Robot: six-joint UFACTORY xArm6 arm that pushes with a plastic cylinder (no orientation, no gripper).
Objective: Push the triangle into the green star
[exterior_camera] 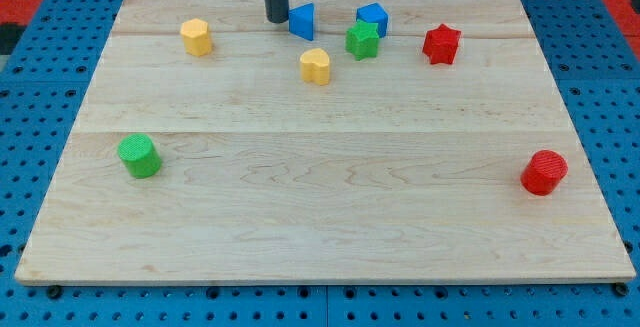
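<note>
Currently my tip [277,19], a bare rod with no tool to open or close, sits just left of the blue triangle [302,21], green star [362,40] lying right of it on the tabletop [320,207].

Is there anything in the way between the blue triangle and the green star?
Nothing visible is. My tip sits right at the view's left side of the blue triangle, and the green star lies to the triangle's right and slightly lower, with bare board between them. The blue cube and yellow heart stand off that line.
</note>
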